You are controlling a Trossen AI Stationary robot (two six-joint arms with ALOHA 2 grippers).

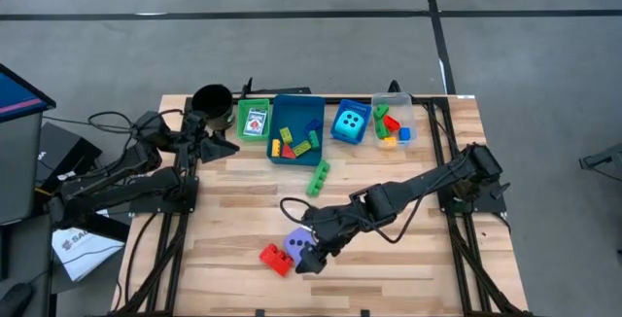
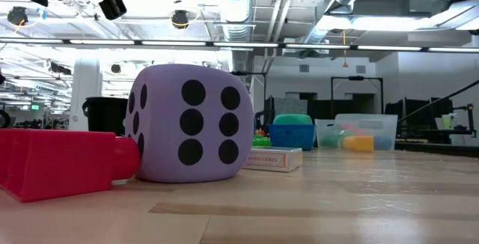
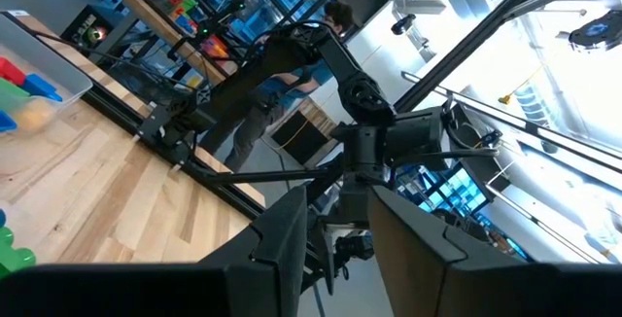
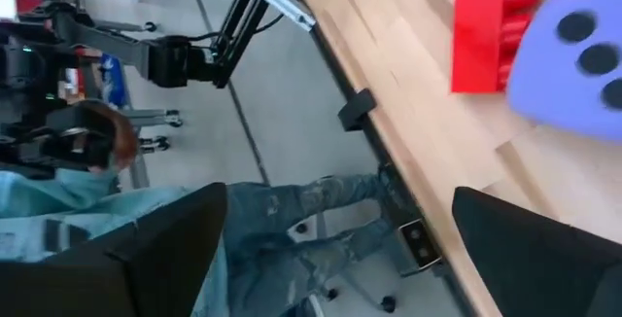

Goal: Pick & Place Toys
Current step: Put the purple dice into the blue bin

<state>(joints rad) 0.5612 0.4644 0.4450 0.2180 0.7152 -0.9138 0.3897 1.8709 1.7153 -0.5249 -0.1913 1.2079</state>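
While stretched high over the table's near side, right gripper (image 1: 309, 257) gapes wide (holding nothing) by purple dotted foam dice cube (image 1: 297, 243); blue plastic tray (image 1: 276, 132) w/ bricks.

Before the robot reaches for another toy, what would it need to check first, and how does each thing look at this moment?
1. Right gripper open: ok, fingers spread wide in its wrist view.
2. Purple dice free on the table: ok, nothing grips it.
3. Red brick clear of the dice: not ok, they touch.
4. Left gripper out of the way: ok, parked by the black cup.
5. Room in the blue tray: ok, bare floor shows.
6. Green brick reachable: ok, lying alone mid-table.
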